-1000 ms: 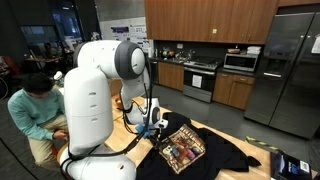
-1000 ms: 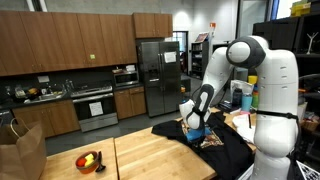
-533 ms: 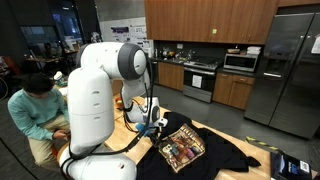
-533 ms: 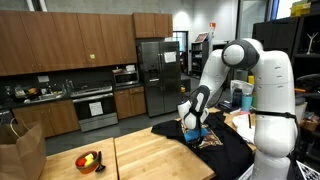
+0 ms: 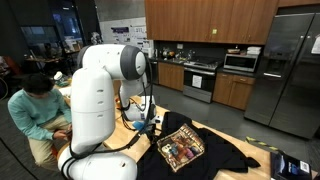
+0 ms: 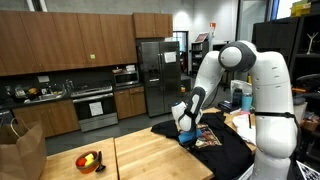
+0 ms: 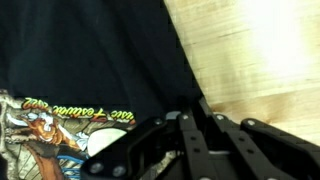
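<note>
A pale wooden table (image 6: 150, 156) carries a black printed T-shirt (image 6: 226, 150); a fruit bowl (image 6: 89, 160) sits well apart.

One black T-shirt (image 6: 228, 152), one wooden table (image 6: 150, 160), one fruit bowl (image 6: 88, 160), one paper bag (image 6: 22, 150), one person (image 5: 35, 108)

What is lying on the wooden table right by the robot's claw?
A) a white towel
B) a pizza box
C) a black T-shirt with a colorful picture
C: the claw is at the edge of a black T-shirt with a colorful picture, spread on the wooden table.
</note>
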Controlling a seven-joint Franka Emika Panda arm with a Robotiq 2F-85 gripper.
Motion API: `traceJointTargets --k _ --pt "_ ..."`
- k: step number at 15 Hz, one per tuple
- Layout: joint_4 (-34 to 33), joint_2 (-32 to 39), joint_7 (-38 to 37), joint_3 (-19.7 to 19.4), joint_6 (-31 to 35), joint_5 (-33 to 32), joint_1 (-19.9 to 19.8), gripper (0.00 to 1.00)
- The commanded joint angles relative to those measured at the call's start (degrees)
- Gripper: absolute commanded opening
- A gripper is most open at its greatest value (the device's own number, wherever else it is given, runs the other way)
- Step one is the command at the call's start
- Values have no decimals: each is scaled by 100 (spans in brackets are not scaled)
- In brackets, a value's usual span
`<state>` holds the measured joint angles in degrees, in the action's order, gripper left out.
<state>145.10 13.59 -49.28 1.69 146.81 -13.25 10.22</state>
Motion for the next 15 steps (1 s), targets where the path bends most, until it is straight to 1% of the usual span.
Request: traceJointTargets --k 1,2,9,15 --pt "-142 126 195 -25 -49 103 54 3" --pt "-148 148 238 -29 -36 127 44 0" --pt "-282 275 748 65 -24 471 30 0" --pt "-568 425 1483 284 -41 900 104 0"
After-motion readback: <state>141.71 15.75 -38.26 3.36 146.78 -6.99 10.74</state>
